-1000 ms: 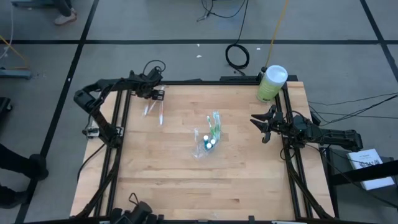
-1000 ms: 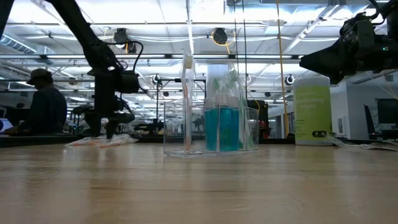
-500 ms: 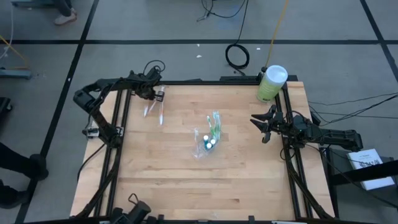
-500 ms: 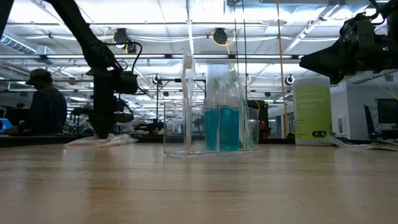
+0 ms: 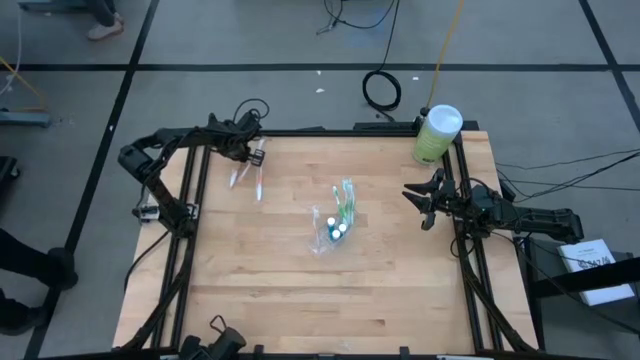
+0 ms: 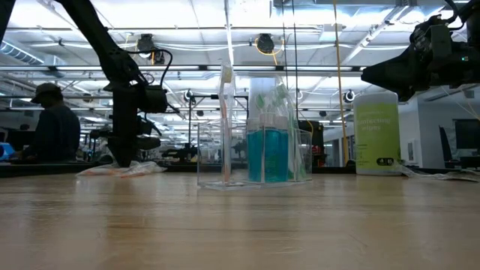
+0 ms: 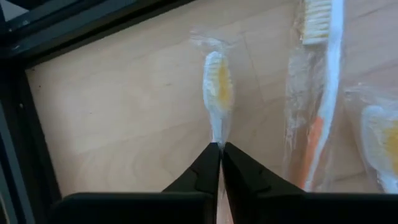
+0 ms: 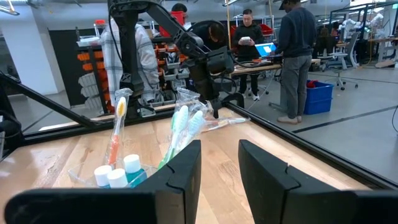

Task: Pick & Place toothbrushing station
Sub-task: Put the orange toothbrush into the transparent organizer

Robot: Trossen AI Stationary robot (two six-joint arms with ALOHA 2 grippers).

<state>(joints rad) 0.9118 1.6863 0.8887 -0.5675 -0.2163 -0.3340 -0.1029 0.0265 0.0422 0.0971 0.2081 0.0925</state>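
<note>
From above, the left hand (image 5: pixel 253 152) sat low at the far left part of the worktop (image 5: pixel 260 290), right over the wrapped toothbrushes (image 5: pixel 250 180) lying there; the clear holder (image 5: pixel 330 232) stood well off toward the worktop's middle, already carrying green-white brushes (image 5: pixel 346 200) and white-capped bottles (image 5: pixel 338 231); the right hand (image 5: pixel 422 203) hovered beyond the holder at the right edge, near the pale-green canister (image 5: pixel 437 133).

At worktop level, the left hand (image 6: pixel 126 150) reached down to the wrapped brushes (image 6: pixel 120 169); the holder (image 6: pixel 255 154) stood upright beside it, apart.

Through the left wrist, the fingers (image 7: pixel 205 171) were pinched together on the neck of a wrapped toothbrush (image 7: pixel 217 93), with an orange-white brush (image 7: pixel 317 93) just beside them.

Through the right wrist, that hand's fingers (image 8: pixel 180 168) were partly open on nothing, the holder (image 8: pixel 134 165) ahead of them.

Judging by this, the station was partly filled; the gripped brush and its neighbours remained to be lifted and carried to the holder.
</note>
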